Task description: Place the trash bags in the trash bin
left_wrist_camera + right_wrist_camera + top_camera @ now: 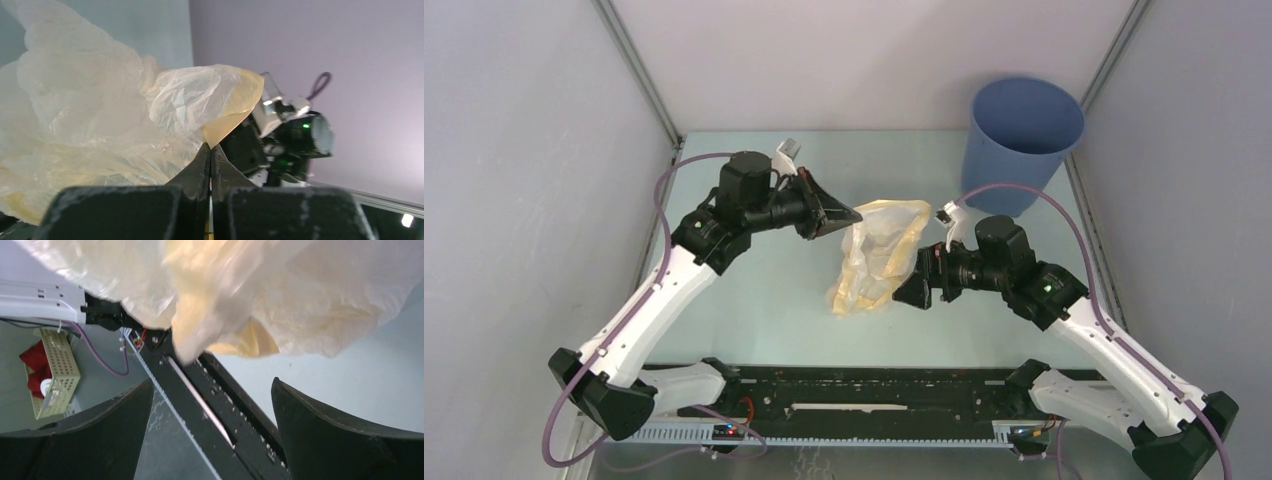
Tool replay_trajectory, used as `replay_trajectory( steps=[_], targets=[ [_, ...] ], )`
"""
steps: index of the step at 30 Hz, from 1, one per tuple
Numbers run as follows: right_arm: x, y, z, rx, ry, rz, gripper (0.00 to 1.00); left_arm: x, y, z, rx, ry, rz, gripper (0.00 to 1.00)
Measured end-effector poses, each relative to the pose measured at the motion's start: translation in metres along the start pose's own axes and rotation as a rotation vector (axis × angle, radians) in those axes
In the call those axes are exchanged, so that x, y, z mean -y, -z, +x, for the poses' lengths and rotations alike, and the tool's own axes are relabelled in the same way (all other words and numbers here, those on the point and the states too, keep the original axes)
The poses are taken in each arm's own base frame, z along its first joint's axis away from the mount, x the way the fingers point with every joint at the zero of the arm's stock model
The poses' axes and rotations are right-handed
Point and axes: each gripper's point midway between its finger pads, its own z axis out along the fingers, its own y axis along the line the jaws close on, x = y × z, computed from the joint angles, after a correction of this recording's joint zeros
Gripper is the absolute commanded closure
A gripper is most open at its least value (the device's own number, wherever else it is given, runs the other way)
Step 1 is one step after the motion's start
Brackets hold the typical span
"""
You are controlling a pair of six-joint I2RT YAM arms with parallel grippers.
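Above the tabletop (754,300), left tool (850,214) pinches the crinkly yellowish plastic trash bag (879,258), right tool (912,291) spread; lift high enough to clear the round blue plastic bin (1024,135).

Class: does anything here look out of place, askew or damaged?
Nothing looks damaged or spilled. The crumpled trash bag is pinched by the shut left gripper, not in the upright trash bin at the far right; the right gripper stands open beside the bag.

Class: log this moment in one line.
left gripper shut on trash bag | right gripper open | trash bin upright, bag outside
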Motion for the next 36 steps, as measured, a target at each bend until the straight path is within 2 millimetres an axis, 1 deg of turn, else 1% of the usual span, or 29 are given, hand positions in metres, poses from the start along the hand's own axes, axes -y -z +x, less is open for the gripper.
replay_trajectory(
  steps=[3,8,12,13,17,20,21,25,26,27,28,29,30,31,32,33,36],
  targets=[
    [0.001,-0.009,-0.005,0.058,0.006,-0.022,0.04,0.015,0.003,-0.002,0.005,0.050,0.064,1.00],
    [-0.001,-0.020,-0.026,0.197,0.044,-0.027,0.03,0.042,0.014,-0.008,0.029,0.108,0.175,1.00],
    [0.007,-0.025,-0.032,0.269,0.065,0.005,0.02,0.057,0.020,-0.012,0.039,0.158,0.242,1.00],
    [0.009,-0.025,-0.036,0.291,0.069,0.021,0.02,0.060,0.021,-0.013,0.038,0.165,0.254,1.00],
    [0.010,-0.018,-0.060,0.403,0.107,0.049,0.01,0.065,0.024,-0.015,0.040,0.179,0.280,1.00],
    [0.006,-0.013,-0.073,0.451,0.127,0.049,0.01,0.063,0.026,-0.014,0.040,0.191,0.279,1.00],
    [0.004,-0.013,-0.078,0.464,0.130,0.044,0.01,0.062,0.026,-0.013,0.039,0.196,0.278,1.00],
    [-0.001,-0.022,-0.089,0.491,0.129,0.019,0.06,0.060,0.027,-0.012,0.040,0.199,0.275,1.00],
    [-0.001,-0.025,-0.090,0.490,0.122,0.017,0.09,0.060,0.027,-0.013,0.041,0.199,0.276,1.00],
    [0.000,-0.028,-0.092,0.491,0.114,0.014,0.18,0.060,0.027,-0.013,0.043,0.199,0.276,1.00],
    [0.000,-0.030,-0.092,0.491,0.113,0.011,0.34,0.060,0.028,-0.014,0.045,0.199,0.277,1.00],
    [0.000,-0.032,-0.093,0.488,0.108,0.008,0.46,0.060,0.028,-0.015,0.048,0.199,0.278,1.00],
    [0.000,-0.033,-0.094,0.485,0.111,0.004,0.56,0.060,0.029,-0.016,0.053,0.199,0.278,1.00],
    [0.000,-0.033,-0.095,0.482,0.098,-0.002,0.68,0.059,0.031,-0.018,0.061,0.199,0.279,1.00],
    [-0.001,-0.032,-0.097,0.479,0.088,-0.013,0.88,0.059,0.033,-0.022,0.073,0.199,0.279,1.00],
    [-0.002,-0.030,-0.100,0.477,0.076,-0.027,1.00,0.057,0.035,-0.025,0.085,0.199,0.277,1.00],
    [-0.005,-0.022,-0.104,0.476,0.055,-0.053,1.00,0.046,0.045,-0.036,0.137,0.190,0.259,0.99]
  ],
)
